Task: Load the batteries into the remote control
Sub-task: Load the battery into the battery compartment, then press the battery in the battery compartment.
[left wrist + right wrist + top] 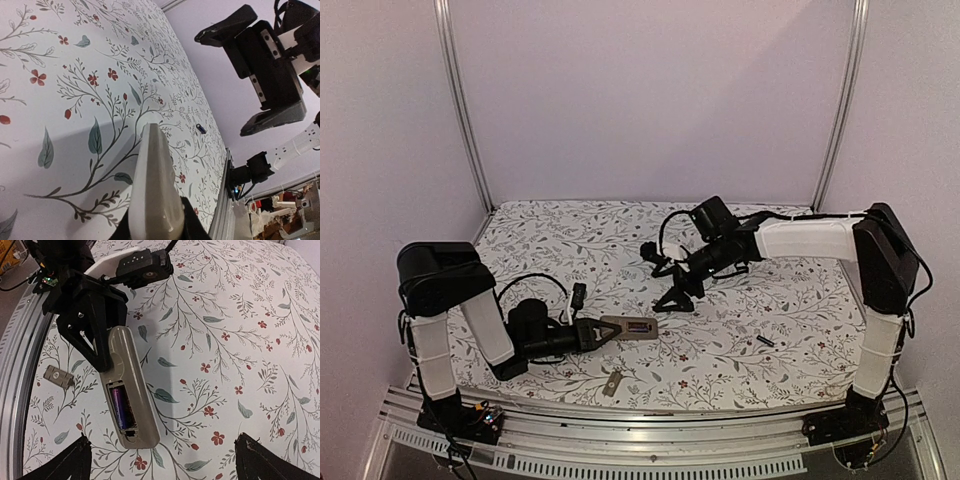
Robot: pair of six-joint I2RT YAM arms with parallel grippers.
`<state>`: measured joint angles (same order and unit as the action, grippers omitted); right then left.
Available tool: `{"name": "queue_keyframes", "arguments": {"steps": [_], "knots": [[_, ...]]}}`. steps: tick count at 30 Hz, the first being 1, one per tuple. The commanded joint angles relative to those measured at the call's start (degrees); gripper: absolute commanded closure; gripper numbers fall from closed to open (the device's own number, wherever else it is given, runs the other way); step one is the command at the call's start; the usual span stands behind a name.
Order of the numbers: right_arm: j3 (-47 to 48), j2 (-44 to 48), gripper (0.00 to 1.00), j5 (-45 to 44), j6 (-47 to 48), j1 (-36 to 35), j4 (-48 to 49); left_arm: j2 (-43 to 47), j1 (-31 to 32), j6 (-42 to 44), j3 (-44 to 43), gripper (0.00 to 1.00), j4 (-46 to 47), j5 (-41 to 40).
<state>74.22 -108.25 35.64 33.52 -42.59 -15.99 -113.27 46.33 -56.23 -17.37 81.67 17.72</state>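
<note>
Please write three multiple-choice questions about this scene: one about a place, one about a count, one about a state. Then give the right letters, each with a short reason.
1. Where does the loose battery lie?
A) on the tablecloth, to the right of the remote control
B) on the metal rail at the near edge
C) upright against the back wall

2. How many batteries sit in the remote control's open compartment?
A) none
B) one
C) two

3. In what state is the right gripper?
A) open, holding nothing
B) shut on a battery
C) shut on the remote control

Answers:
1 A: the top view shows it flat on the cloth, apart from the remote control.
2 B: the right wrist view shows one loaded battery, and the slot beside it is bare.
3 A: its fingers stand wide apart, with nothing held between them.
</note>
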Motion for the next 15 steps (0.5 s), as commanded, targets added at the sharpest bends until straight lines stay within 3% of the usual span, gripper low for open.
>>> {"name": "queue_keyframes", "arguments": {"steps": [1, 5, 15], "knots": [[12.0, -8.2, 0.02, 7.9, 22.2, 0.0, -16.2, -1.9, -0.4, 1.1, 0.2, 1.0, 11.7, 1.4], [23.7, -17.5, 0.03, 6.0, 29.4, -0.5, -28.8, -1.5, -0.4, 1.9, -0.6, 1.0, 10.4, 2.3], [26.5, -23.8, 0.08, 6.5, 30.9, -2.6, -31.8, -2.5, -0.7, 3.0, -3.8, 1.0, 7.1, 4.9]]}}
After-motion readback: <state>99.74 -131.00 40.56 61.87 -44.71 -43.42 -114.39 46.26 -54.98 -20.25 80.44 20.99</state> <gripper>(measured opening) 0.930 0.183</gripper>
